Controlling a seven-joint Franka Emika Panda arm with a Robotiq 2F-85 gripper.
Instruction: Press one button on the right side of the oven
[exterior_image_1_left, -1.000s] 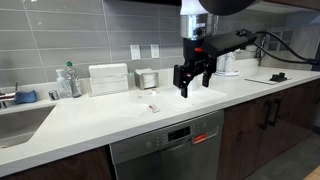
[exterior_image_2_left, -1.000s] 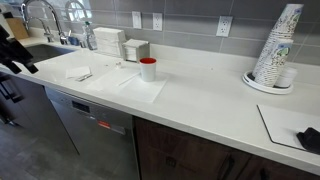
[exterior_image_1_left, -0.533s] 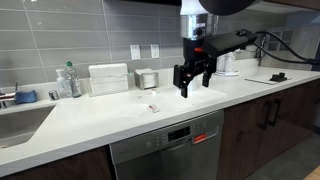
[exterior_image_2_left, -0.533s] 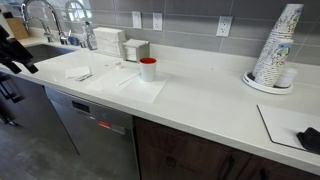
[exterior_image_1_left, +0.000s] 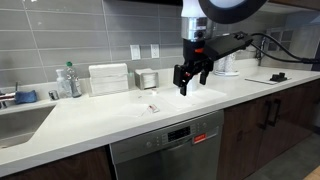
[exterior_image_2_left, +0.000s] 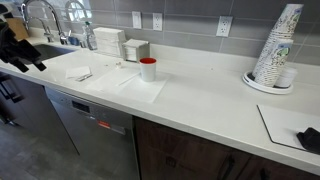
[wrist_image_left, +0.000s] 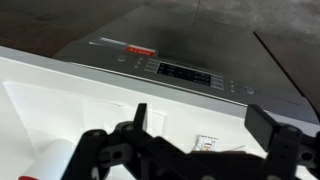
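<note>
My claw (exterior_image_1_left: 193, 86) hangs in the air with its fingers (exterior_image_1_left: 183, 89) spread apart and nothing between them. In the wrist view the claw (wrist_image_left: 200, 125) shows the same wide gap, one dark finger on each side, with the white surface (wrist_image_left: 60, 90) directly underneath. I touch neither the surface nor anything standing on it.

A small packet (exterior_image_1_left: 153, 107) lies on the surface near me, and the wrist view catches it (wrist_image_left: 207, 146) just below my fingers.

The oven (exterior_image_1_left: 168, 152) is built in under the surface (exterior_image_1_left: 90, 115), below me and a little to one side in an exterior view. Its steel front faces out between dark wooden cabinet doors (exterior_image_1_left: 265, 125). From the wrist I look down over the surface's edge onto the oven (wrist_image_left: 180, 68) and its dark control strip, where a red label is stuck. The label (exterior_image_1_left: 179, 136) is well apart from my fingers.

Further out, a white napkin dispenser (exterior_image_1_left: 108, 78) and a clear bottle (exterior_image_1_left: 68, 80) stand by the tiled wall, with the sink (exterior_image_1_left: 20, 122) beyond them. In an exterior view a white cup with a red rim (exterior_image_2_left: 148, 69) stands on the surface (exterior_image_2_left: 210, 95) above the oven (exterior_image_2_left: 95, 120), and a stack of paper cups (exterior_image_2_left: 276, 48) stands far along it.
</note>
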